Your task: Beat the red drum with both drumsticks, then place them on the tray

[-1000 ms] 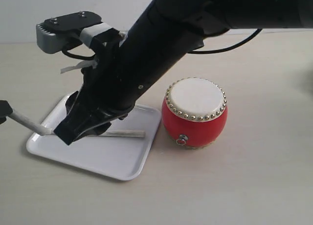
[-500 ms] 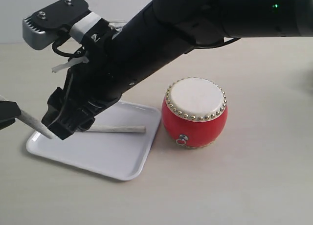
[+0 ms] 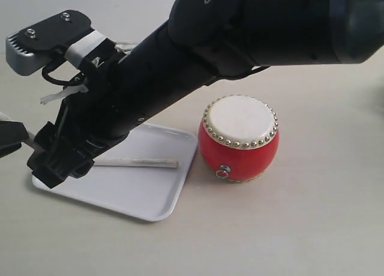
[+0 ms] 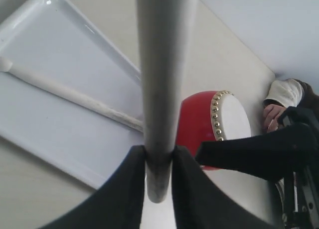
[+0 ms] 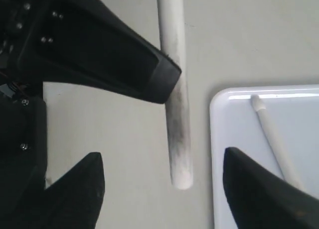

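Right arm point(image 3: 150, 84) crosses tray point(image 3: 144, 198), hiding part. 2 sticks: loose stick point(image 3: 138, 162) flat in tray, second stick point(image 4: 159, 89) clamped in left fingers point(image 4: 124, 189). Right fingers point(image 5: 75, 194) spread, empty. 1 drum point(image 3: 240, 141) beside tray

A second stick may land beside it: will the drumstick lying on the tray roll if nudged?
Probably: the drumstick is round and slim, so a nudge may roll it. The raised rim of the tray should likely contain it. It looks straight and stiff.

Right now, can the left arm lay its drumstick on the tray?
Probably not yet: the right end effector, open, hangs over the tray's edge, between it and the left end effector's drumstick.
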Robot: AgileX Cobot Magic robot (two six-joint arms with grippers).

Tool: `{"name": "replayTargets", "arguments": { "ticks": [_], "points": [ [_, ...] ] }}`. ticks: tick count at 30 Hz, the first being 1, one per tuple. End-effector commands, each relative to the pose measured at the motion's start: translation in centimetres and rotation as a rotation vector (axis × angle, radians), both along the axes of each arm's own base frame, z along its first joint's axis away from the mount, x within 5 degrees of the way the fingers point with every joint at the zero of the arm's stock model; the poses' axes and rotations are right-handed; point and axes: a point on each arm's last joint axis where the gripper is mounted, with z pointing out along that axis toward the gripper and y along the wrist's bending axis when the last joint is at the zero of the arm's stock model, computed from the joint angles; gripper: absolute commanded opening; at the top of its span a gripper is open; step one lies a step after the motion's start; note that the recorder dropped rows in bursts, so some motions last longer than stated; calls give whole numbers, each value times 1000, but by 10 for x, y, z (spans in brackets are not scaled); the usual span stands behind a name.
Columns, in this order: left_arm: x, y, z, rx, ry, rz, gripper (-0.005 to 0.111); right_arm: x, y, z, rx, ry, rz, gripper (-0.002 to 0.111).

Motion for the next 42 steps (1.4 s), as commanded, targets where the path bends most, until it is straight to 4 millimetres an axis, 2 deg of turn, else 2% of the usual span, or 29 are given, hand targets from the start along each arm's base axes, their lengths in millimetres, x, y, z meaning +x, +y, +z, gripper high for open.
{"name": "replayTargets", "arguments": {
  "ticks": [1, 6, 11, 20, 26, 30, 35, 39, 42],
  "points": [
    [-1, -2, 0, 0, -9, -28, 0, 4, 5, -11, -3, -2, -30, 65],
    [-1, -3, 0, 9, -14, -41, 0, 6, 8, -22, -16, 27, -42, 65],
    [-1, -3, 0, 13, -17, -44, 0, 7, 11, -25, -2, 60, -62, 63],
    [-1, -3, 0, 11, -17, -43, 0, 12, 19, -7, 57, 75, -86, 62],
    [-2, -3, 0, 4, -14, -47, 0, 10, 22, -25, 5, 160, -68, 62],
    [-2, -3, 0, 3, -12, -52, 0, 12, 23, -27, 10, 162, -85, 61],
    [-3, -5, 0, -2, -5, -66, 0, 9, 23, -27, 4, 213, -96, 41],
    [-3, -5, 0, 12, -16, -76, 0, 5, 22, -28, -13, 246, -56, 0],
    [-4, -7, 3, 28, -36, -124, 0, 6, 22, -26, -7, 231, -71, 0]
  ]
}}
